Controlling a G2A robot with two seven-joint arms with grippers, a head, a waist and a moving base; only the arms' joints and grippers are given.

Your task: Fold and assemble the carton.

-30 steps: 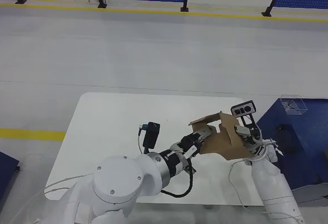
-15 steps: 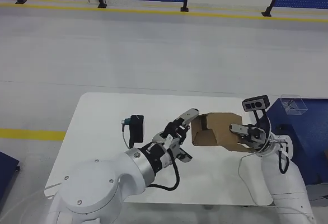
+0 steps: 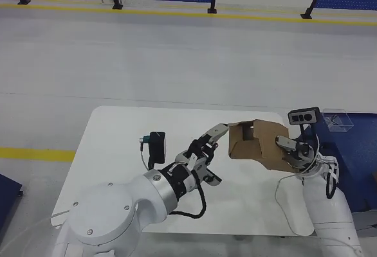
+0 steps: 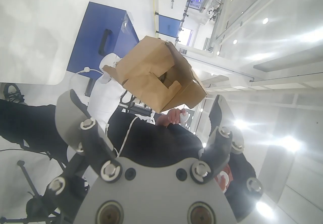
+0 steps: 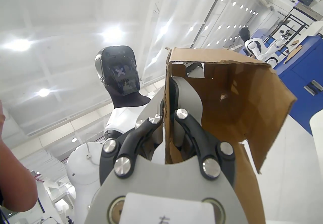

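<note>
While right end effector (image 5: 168, 101) pinches it — carton (image 3: 256, 142) | brown, part-folded, open-ended

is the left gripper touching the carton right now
Apart. The top view shows the left gripper's upper fingertip seeming to meet the carton's corner, but in the left wrist view the carton sits clear beyond its open fingers.

**White shells, black joints, bare metal**

The left arm (image 3: 127, 209) and right arm (image 3: 320, 215) wear glossy white shells with black wrist sections. A black cable (image 3: 203, 199) loops at the left wrist. The left gripper (image 4: 142, 102) and right gripper (image 5: 169, 98) have grey plates, silver screws, black links and pale fingers. The head (image 5: 118, 71) is glossy black, marked with a grey X.
</note>
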